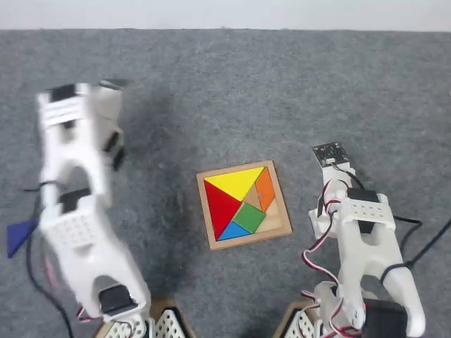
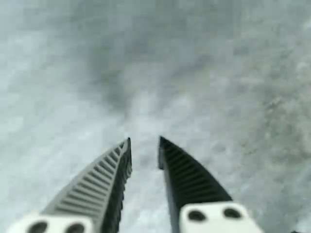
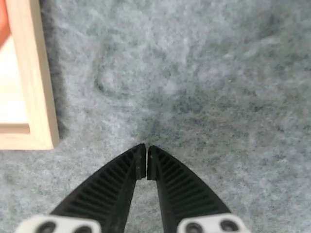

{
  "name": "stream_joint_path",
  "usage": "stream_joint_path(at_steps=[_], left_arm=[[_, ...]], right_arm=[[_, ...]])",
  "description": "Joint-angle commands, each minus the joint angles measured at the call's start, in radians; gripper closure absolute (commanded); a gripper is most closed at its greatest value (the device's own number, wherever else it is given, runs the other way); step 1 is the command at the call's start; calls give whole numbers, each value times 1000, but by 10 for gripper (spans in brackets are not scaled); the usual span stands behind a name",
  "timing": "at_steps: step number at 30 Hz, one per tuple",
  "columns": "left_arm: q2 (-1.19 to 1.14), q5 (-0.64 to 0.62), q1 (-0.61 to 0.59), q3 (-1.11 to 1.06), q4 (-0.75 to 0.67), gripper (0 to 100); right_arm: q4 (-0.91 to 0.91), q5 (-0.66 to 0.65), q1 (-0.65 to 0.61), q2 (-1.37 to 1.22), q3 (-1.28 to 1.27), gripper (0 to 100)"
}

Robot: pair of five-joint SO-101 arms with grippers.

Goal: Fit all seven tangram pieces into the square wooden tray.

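Well apart from the tray, my narrowly parted, empty left pincer is well clear of the stray blue piece.

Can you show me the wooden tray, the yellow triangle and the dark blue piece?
wooden tray point(image 1: 275, 221), high view, bare floor at its empty corner.
yellow triangle point(image 1: 237, 183), high view, its middle.
dark blue piece point(image 1: 17, 236), high view, its middle.

Grey felt-like mat spread wide under even light, pale wall strip along far edge
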State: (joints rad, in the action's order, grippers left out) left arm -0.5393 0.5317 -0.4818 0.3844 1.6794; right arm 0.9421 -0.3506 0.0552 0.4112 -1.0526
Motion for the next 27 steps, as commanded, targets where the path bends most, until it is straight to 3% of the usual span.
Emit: stream_joint_path(at_steps=[1, 6, 12, 17, 21, 27], left_arm=[[213, 43, -206, 13, 21, 846], [172, 201, -482, 12, 21, 809], [-14, 308, -686, 15, -83, 810], [-144, 400, -746, 8, -44, 812], [-207, 416, -778, 8, -94, 812], [-281, 419, -709, 7, -49, 812]], right_arm=[[-18, -11, 2, 5, 3, 968], [-18, -11, 2, 5, 3, 968], [-18, -8, 1, 5, 3, 968], [-18, -5, 1, 4, 3, 968], [-18, -5, 1, 4, 3, 968], [-18, -5, 1, 4, 3, 968]])
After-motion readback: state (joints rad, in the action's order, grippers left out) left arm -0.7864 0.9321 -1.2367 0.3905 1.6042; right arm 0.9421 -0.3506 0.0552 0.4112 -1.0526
